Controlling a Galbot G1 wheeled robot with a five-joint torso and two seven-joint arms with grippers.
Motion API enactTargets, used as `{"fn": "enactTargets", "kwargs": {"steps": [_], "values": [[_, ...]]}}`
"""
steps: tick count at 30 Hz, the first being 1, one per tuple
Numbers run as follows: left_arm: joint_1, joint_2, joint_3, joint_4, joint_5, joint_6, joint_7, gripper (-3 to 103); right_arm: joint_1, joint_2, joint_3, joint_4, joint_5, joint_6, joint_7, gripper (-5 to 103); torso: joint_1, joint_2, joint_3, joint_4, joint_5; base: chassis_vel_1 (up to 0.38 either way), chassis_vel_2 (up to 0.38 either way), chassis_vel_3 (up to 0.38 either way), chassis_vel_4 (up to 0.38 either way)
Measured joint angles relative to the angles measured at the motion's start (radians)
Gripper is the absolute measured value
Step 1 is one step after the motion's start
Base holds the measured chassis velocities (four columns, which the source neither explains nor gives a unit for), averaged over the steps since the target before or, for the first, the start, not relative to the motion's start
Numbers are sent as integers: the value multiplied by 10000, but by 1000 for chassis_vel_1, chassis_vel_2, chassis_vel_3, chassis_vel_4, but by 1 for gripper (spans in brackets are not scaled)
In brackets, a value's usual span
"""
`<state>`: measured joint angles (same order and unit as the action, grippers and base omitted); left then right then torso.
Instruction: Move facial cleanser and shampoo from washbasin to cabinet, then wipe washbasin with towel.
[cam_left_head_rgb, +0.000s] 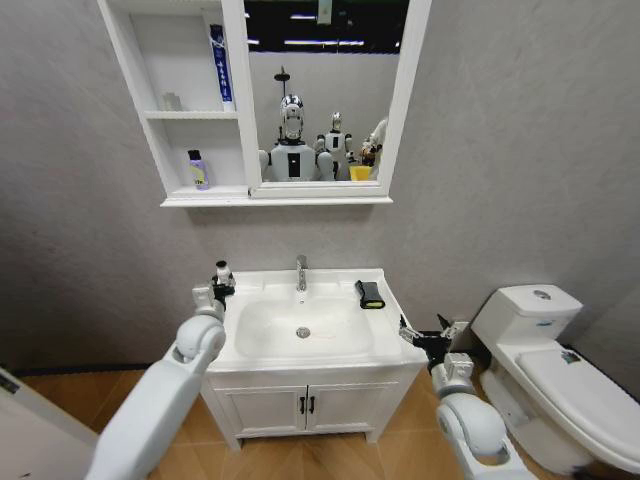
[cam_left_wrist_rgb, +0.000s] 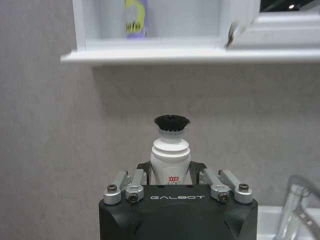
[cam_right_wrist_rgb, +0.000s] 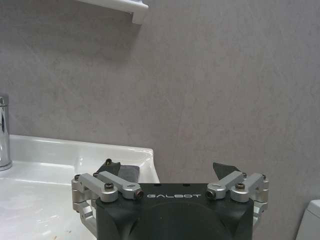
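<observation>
Head view: left gripper (cam_left_head_rgb: 222, 283) at the washbasin (cam_left_head_rgb: 395, 322) back left corner, clamped on a white bottle (cam_left_head_rgb: 223, 272), label unreadable. Towel (cam_left_head_rgb: 370, 294) right of the tap (cam_left_head_rgb: 301, 272). Purple bottle (cam_left_head_rgb: 198, 169) on the cabinet (cam_left_head_rgb: 235, 110) lowest shelf.

Left wrist view: bottle gripped upright, black brush on top.

Right wrist view: right gripper (cam_right_wrist_rgb: 169, 172) spread wide, empty, beyond the washbasin's right edge.

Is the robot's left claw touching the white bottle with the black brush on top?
Touching. In the left wrist view the left gripper has its fingers pressed against both sides of the white bottle, which stands upright between them with no gap showing.
</observation>
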<state>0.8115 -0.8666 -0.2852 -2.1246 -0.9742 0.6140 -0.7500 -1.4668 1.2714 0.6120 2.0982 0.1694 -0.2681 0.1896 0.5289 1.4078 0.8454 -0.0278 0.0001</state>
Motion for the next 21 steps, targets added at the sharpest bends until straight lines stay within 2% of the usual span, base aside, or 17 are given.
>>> {"fn": "enactTargets", "kwargs": {"steps": [2,4,5,8,9,11,12,14,15,17,18,21], "values": [[-1043,1065,-72,-665,-1747,525,-551,40,-12,44,-51,-2,-53,17,-13,100,0,0,1,3,-1,0,0,0,0],[-2199,1708,55,-640,-2934,773,-743,40,-31,45,-62,58,-60,17,-18,100,-1,0,1,3,1,0,0,0,0],[-2199,1708,55,-640,-2934,773,-743,40,-31,45,-62,58,-60,17,-18,100,-1,0,1,3,1,0,0,0,0],[-4382,2057,526,302,-4060,998,-715,40,-23,-1,-68,78,-63,17,-25,100,0,0,3,-1,-1,0,0,0,0],[-4382,2057,526,302,-4060,998,-715,40,-23,-1,-68,78,-63,17,-25,100,0,0,3,-1,-1,0,0,0,0],[-5916,2086,1171,1099,-4303,1134,-353,40,-6,-47,-67,91,-58,1,-26,100,2,-1,3,0,-2,0,0,0,0],[-5916,2086,1171,1099,-4303,1134,-353,40,-6,-47,-67,91,-58,1,-26,100,2,-1,3,0,-2,0,0,0,0],[-7281,1964,1899,1865,-4511,1242,-103,40,0,-93,-34,140,-38,-21,-25,100,2,-1,3,1,0,0,0,0,0],[-7281,1964,1899,1865,-4511,1242,-103,40,0,-93,-34,140,-38,-21,-25,100,2,-1,3,1,0,0,0,0,0],[-8452,1605,2566,2690,-4512,1265,87,40,4,-112,-19,154,-30,-41,-20,100,1,0,3,2,2,0,0,0,0],[-8452,1605,2566,2690,-4512,1265,87,40,4,-112,-19,154,-30,-41,-20,100,1,0,3,2,2,0,0,0,0],[-9464,825,3189,3944,-4331,1266,336,40,16,-105,-18,160,-26,-62,-6,100,2,-1,3,0,2,0,0,0,0]]}}
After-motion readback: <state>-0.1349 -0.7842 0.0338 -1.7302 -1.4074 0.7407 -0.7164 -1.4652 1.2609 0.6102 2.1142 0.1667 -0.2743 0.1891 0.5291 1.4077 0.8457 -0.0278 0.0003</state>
